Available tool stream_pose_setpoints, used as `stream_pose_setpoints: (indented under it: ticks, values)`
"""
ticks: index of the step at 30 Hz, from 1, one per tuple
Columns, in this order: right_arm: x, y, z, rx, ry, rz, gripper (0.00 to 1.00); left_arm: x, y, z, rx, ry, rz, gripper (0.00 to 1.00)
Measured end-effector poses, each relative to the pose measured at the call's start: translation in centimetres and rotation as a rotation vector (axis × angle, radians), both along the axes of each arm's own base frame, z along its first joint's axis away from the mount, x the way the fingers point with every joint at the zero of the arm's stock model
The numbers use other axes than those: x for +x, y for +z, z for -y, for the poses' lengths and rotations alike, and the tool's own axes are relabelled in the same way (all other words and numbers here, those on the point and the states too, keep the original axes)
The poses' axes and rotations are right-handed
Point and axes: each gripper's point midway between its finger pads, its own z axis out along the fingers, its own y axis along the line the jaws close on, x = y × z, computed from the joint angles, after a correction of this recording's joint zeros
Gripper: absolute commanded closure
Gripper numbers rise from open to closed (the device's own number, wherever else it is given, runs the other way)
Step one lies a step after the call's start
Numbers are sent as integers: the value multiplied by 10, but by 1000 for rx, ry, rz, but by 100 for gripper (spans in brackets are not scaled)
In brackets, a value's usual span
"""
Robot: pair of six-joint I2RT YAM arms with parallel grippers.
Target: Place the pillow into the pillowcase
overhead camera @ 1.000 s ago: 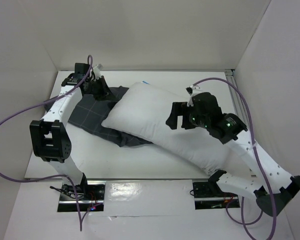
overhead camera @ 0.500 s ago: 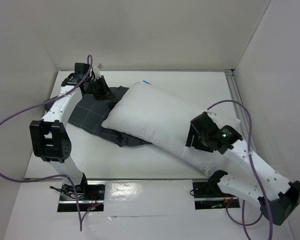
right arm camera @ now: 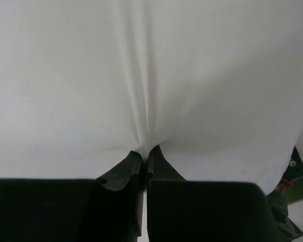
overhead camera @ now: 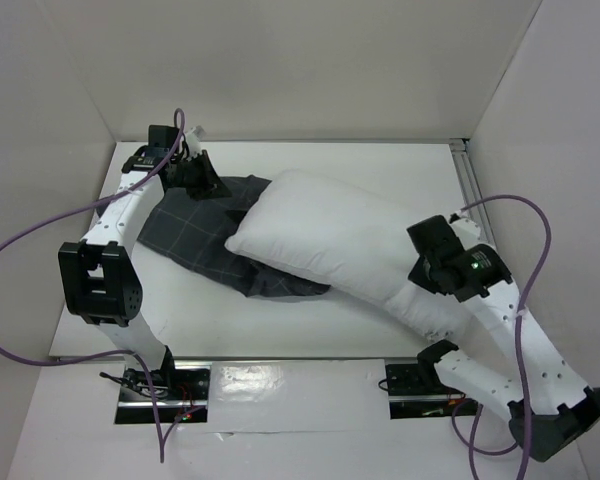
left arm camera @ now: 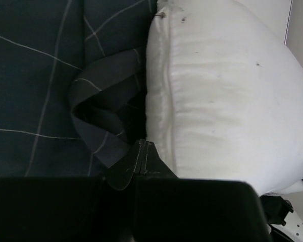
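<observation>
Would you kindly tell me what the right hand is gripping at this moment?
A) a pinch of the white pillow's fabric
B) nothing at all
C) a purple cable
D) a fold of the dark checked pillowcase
A: in the right wrist view the right hand is closed on a pleat of the white pillow, with creases fanning out from its tips.

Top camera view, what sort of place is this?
Probably a robot lab test cell: bare white walls box in a white table, cabled arms are bolted at its near edge, and a pillow and pillowcase lie there.
</observation>
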Motion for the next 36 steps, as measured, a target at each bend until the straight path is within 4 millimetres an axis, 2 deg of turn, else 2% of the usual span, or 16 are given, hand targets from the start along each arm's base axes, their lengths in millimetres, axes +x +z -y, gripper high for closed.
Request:
stream_pose_setpoints:
  ticks: [4,5,6,7,10,11,16,20,24,28,29,31,33,34,35,36]
  values:
    - [-7,1,31,-18,-92,-24,100,0,0,0,0,1,0,100]
    - [-9,2,36,-31,-99,-29,95,0,0,-1,0,2,0,100]
    - [-11,2,39,-44,-100,-36,81,0,0,-2,0,4,0,100]
    - [-13,4,40,-49,-93,-39,47,1,0,-2,0,6,0,100]
    - [-10,22,37,-54,-43,-2,11,1,0,-5,0,11,1,100]
    - [-5,34,35,-46,-24,35,7,1,0,-5,0,11,1,100]
    - [27,83,5,44,134,201,1,1,0,-3,1,5,1,100]
    - [70,91,-48,138,308,257,0,-3,-4,14,9,-30,-8,100]
    - [106,70,-136,136,517,232,0,-7,-13,29,23,-60,-24,100]
    - [127,37,-230,76,675,195,0,-13,-27,30,49,-56,-57,100]
    - [128,29,-245,67,698,191,0,-15,-31,29,59,-50,-66,100]
    - [129,11,-266,32,727,179,0,-18,-40,26,81,-39,-82,100]
    - [132,-6,-271,3,726,159,0,-20,-47,23,99,-28,-98,100]
    - [135,-11,-272,-5,717,156,6,-21,-51,21,108,-22,-106,100]
    - [139,-15,-272,-11,706,157,20,-23,-54,20,115,-17,-112,100]
    - [143,-19,-271,-13,696,156,41,-24,-56,18,123,-12,-116,100]
